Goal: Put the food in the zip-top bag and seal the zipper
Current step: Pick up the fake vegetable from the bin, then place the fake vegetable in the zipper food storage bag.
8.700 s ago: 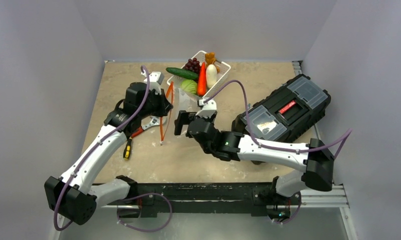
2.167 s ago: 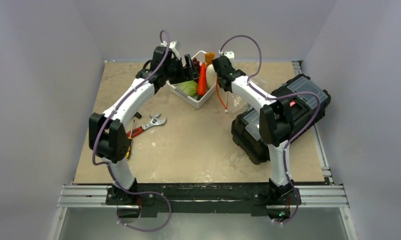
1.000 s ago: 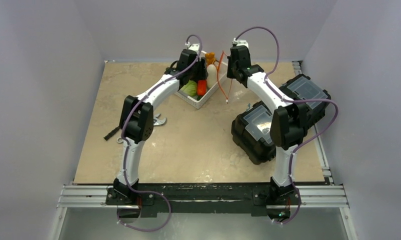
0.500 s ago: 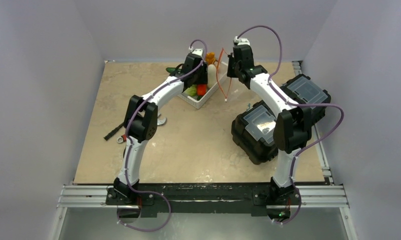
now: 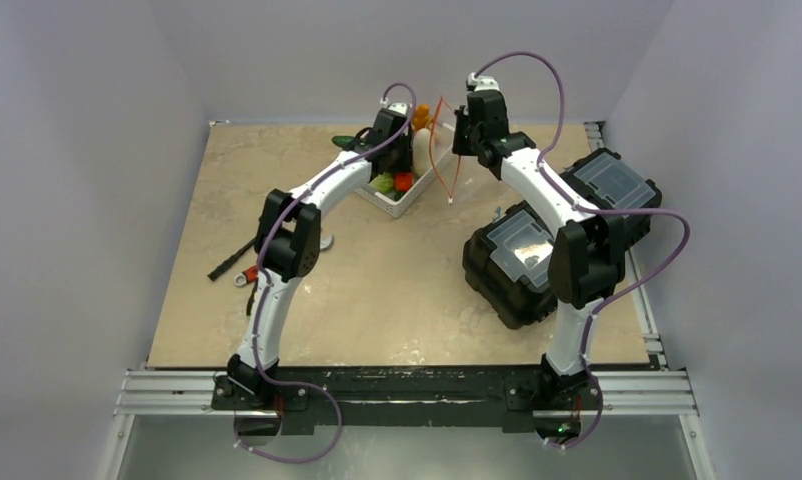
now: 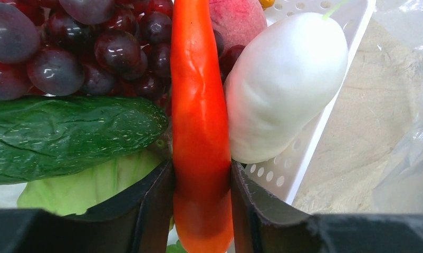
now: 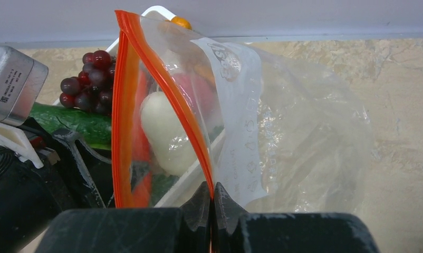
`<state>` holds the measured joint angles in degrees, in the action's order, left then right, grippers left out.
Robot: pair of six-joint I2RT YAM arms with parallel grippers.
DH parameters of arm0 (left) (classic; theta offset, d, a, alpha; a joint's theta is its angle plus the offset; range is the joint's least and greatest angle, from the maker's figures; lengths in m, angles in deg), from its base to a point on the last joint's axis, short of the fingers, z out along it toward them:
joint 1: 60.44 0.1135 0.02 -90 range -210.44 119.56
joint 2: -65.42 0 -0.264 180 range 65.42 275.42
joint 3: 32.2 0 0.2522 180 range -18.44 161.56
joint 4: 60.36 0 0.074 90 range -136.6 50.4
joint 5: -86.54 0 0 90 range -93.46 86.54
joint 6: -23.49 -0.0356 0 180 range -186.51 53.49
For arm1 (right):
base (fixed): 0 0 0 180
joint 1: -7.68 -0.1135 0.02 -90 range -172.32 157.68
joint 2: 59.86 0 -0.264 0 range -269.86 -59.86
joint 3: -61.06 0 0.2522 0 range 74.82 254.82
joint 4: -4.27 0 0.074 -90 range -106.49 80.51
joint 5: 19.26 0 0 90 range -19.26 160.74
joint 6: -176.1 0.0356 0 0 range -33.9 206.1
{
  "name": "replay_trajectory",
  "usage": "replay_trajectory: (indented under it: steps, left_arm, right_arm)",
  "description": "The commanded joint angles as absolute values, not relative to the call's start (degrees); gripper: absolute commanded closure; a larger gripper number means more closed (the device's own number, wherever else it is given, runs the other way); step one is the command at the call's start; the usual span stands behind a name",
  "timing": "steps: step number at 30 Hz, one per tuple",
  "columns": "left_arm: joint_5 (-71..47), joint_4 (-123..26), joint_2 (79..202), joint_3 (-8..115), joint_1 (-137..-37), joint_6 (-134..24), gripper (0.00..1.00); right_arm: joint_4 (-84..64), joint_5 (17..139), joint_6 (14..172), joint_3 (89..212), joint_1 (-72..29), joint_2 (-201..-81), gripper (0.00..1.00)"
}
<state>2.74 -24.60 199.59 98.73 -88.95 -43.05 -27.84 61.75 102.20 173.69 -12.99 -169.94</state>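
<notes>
Orange carrot point(image 6: 198, 105) newly in left pincer point(image 6: 200, 176)

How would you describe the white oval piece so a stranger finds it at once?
Look at the white slotted basket at the far side of the table. Inside it, between the orange carrot and the basket wall, lies the white oval piece. It is the only white food; every neighbour is coloured.
</notes>
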Motion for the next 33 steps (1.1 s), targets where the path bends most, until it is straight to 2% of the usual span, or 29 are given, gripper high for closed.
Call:
replay_trajectory:
  steps: [1,4,10,14,22,26,33]
  left_arm:
    - [0.7,-24.9,199.3,101.0,-88.8,-42.5,0.72]
    - [1.3,-25.1,196.9,100.2,-88.8,-43.1,0.91]
    - [1.1,-35.5,182.7,87.7,-87.8,-44.1,0.99]
    - [-0.4,-44.2,172.5,78.7,-87.1,-43.9,1.0]
    - [-6.9,-79.8,156.6,56.3,-86.7,-34.3,1.0]
    - [-8.2,-91.1,155.9,53.4,-87.3,-31.0,1.0]
    - [-6.7,-102.0,161.5,53.0,-88.8,-30.3,1.0]
  right_arm:
    - [-25.3,63.2,102.7,172.9,-12.9,-166.1,1.0]
    - [-25.2,63.2,102.7,172.7,-12.8,-166.0,1.0]
    - [-25.7,65.7,104.2,173.2,-12.9,-166.2,1.0]
    - [-26.5,68.7,105.2,173.8,-12.9,-166.6,1.0]
    - [-26.3,72.5,106.6,173.2,-13.0,-165.7,1.0]
    - [-25.9,74.3,107.2,172.8,-12.9,-165.4,1.0]
    - [-24.4,78.6,109.5,171.8,-13.0,-164.1,1.0]
